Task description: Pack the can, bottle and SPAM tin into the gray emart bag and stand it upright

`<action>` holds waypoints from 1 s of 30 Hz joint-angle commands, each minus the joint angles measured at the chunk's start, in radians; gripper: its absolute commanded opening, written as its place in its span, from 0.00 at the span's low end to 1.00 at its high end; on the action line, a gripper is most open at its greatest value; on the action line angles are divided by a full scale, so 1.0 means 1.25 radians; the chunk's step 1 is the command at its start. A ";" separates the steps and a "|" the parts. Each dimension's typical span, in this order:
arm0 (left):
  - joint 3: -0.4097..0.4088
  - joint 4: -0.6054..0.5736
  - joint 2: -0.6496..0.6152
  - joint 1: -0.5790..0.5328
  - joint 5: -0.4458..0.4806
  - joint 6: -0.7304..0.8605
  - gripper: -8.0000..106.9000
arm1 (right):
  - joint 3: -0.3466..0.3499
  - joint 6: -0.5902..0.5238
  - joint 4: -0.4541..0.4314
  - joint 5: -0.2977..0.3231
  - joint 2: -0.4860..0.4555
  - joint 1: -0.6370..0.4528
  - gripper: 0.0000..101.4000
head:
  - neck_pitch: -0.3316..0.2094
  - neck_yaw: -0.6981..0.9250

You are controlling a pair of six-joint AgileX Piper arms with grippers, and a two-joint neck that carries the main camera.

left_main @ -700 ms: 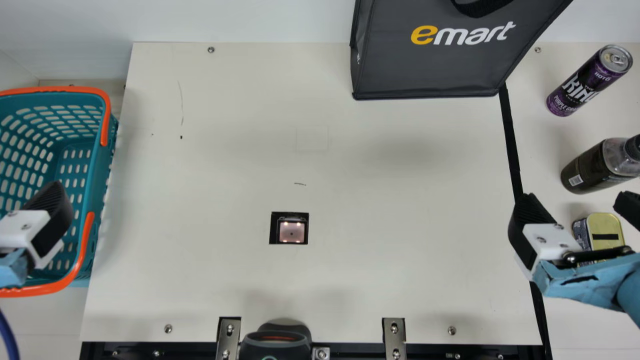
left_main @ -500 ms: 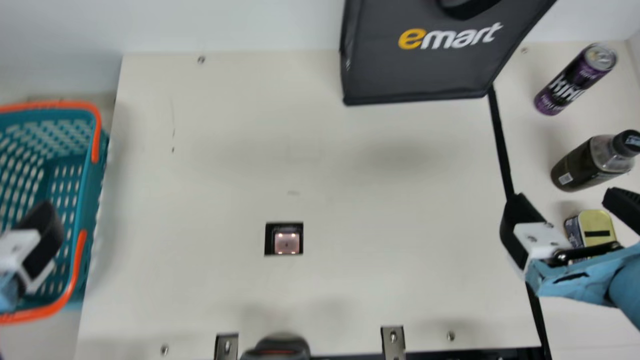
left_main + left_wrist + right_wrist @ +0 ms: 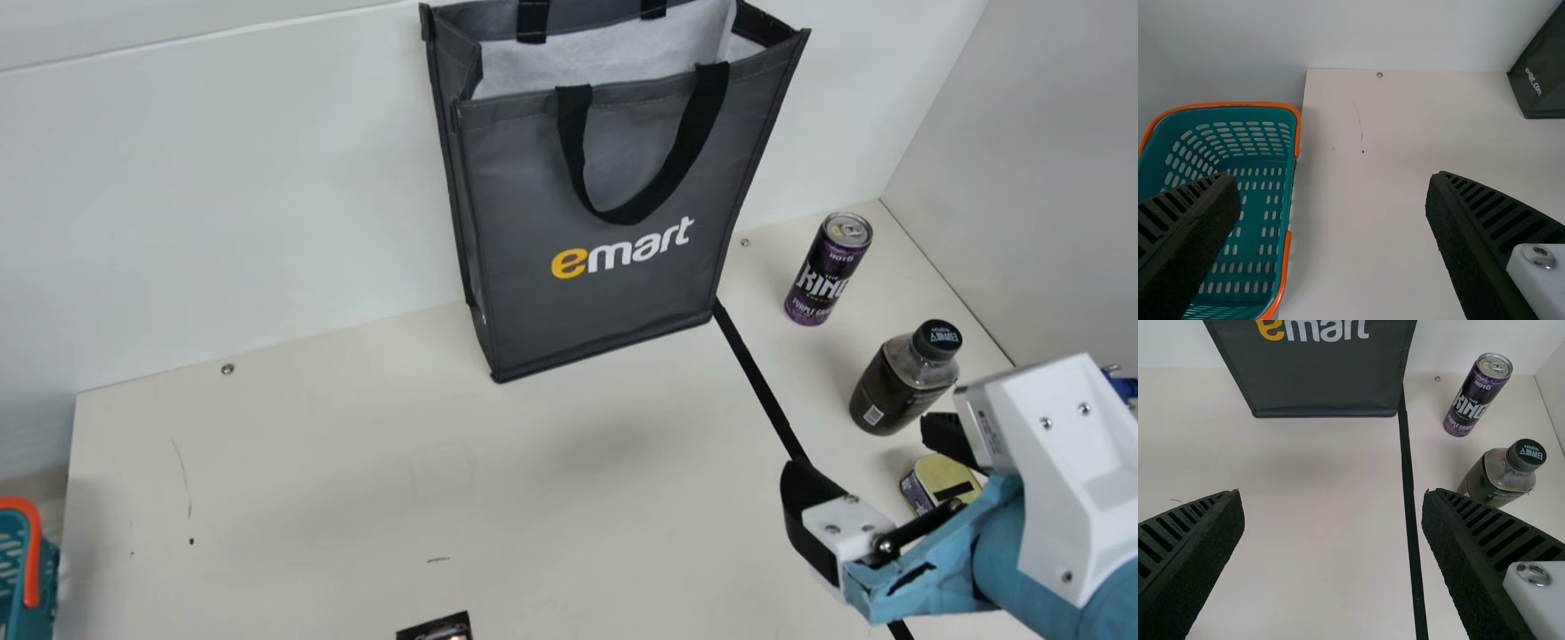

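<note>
Camera swung up and right, baring mouth of bag (image 3: 533, 196), likely ready to load; left claw (image 3: 1333, 179) and right claw (image 3: 1335, 495) agape, empty; can (image 3: 822, 274) near bench (image 3: 311, 444)'s far right corner, bottle (image 3: 892, 389), tin (image 3: 944, 471) down right side.

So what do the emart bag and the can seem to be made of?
The emart bag looks like matte fabric, perhaps nonwoven, given its stitched edges and soft straps. The can seems to be metal, probably aluminum: its silvery top shines and carries a pull tab.
</note>
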 commanded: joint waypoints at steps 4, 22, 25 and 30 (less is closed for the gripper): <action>0.000 0.000 0.000 0.000 0.000 0.000 0.85 | 0.000 0.000 0.000 0.000 0.000 0.000 0.94 | -0.018 -0.001; 0.000 0.000 0.000 0.000 0.000 0.000 0.85 | 0.000 0.000 0.000 0.000 0.000 0.000 0.94 | -0.018 -0.001; 0.000 0.000 0.000 0.000 0.000 0.000 0.85 | 0.000 0.000 0.000 0.000 0.000 0.000 0.94 | -0.018 -0.001; 0.000 0.000 0.000 0.000 0.000 0.000 0.85 | 0.000 0.000 0.000 0.000 0.000 0.000 0.94 | -0.018 -0.001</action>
